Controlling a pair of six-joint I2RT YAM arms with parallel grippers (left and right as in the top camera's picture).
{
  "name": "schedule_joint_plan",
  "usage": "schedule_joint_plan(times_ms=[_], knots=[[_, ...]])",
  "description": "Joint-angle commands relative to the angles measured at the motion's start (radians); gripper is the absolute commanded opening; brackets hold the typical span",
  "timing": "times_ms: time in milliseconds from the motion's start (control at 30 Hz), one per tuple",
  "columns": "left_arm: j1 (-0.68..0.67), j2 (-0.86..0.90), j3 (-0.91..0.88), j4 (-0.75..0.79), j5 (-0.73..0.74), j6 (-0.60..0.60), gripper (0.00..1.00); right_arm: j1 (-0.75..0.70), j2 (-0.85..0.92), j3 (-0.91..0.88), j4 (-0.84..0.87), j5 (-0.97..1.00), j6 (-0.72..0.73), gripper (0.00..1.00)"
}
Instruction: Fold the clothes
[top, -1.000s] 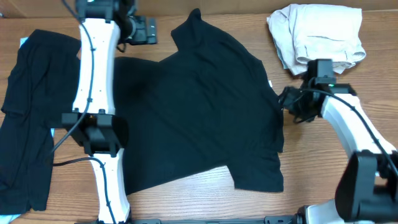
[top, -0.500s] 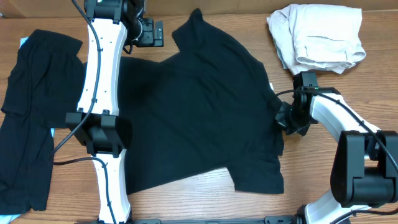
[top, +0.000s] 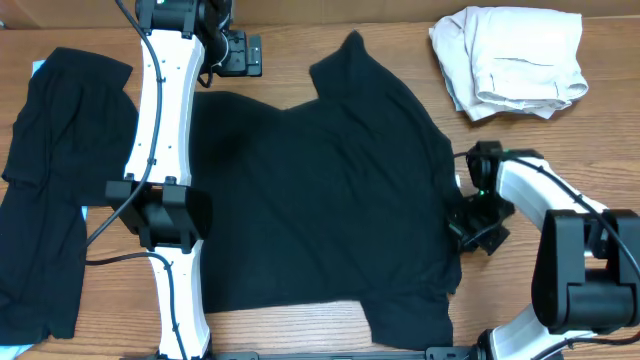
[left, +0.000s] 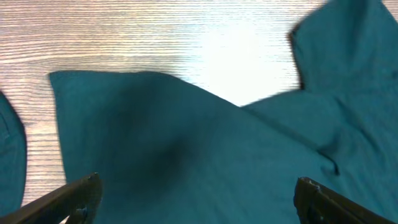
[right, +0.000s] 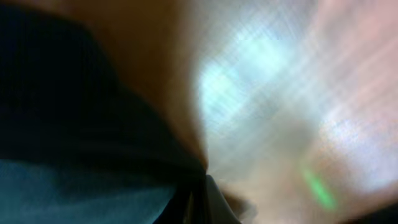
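Our right fingers (right: 214, 202) pinch the black T-shirt (top: 320, 200) at its right edge on the surface (top: 600, 150); our left fingers (left: 68, 199) hang spread above its far corner.

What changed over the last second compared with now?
The right gripper, at the right edge of the large black short-sleeved T-shirt, moved toward the near edge of the wooden table, dragging the shirt: its upper sleeve tip shifted right and nearer. The left gripper edged slightly right, then held. The black garment at far left and the folded cream cloth stayed put.
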Motion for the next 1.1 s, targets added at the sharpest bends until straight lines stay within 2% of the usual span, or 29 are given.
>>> schedule_joint_plan(times_ms=[0, 200, 333, 433, 533, 567, 600, 667, 733, 833, 1067], knots=[[-0.003, -0.017, 0.028, 0.001, -0.014, -0.002, 1.00, 0.001, -0.002, -0.110, 0.027, -0.001, 0.080, 0.04], [-0.002, -0.017, 0.028, 0.008, -0.065, -0.002, 1.00, -0.003, -0.037, -0.148, 0.113, -0.019, 0.078, 0.04], [-0.002, -0.017, 0.028, 0.009, -0.066, -0.002, 1.00, -0.029, -0.113, -0.079, 0.116, 0.017, 0.040, 0.04], [0.000, -0.017, 0.028, 0.017, -0.065, -0.002, 1.00, -0.045, -0.159, -0.005, 0.092, 0.098, -0.020, 0.10], [0.005, -0.017, 0.029, 0.027, -0.065, -0.002, 1.00, -0.059, -0.187, 0.093, 0.049, 0.147, -0.066, 0.20], [0.008, -0.018, 0.034, 0.026, -0.064, -0.002, 1.00, -0.062, -0.191, 0.126, 0.037, 0.147, -0.086, 0.30], [0.012, -0.022, 0.041, 0.020, -0.063, -0.003, 1.00, -0.064, -0.194, 0.166, 0.020, 0.148, -0.099, 0.47], [0.020, -0.039, 0.051, 0.003, -0.061, -0.006, 0.99, -0.064, -0.198, 0.236, -0.010, 0.150, -0.122, 0.74], [0.026, -0.066, 0.060, -0.016, -0.062, -0.006, 1.00, -0.064, -0.198, 0.301, -0.042, 0.149, -0.141, 0.85], [0.036, -0.135, 0.064, -0.043, -0.062, -0.006, 1.00, -0.064, -0.200, 0.398, -0.105, 0.133, -0.171, 0.89], [0.036, -0.320, 0.064, -0.186, -0.067, -0.045, 1.00, -0.060, -0.278, 0.548, -0.204, 0.093, -0.216, 0.90]])
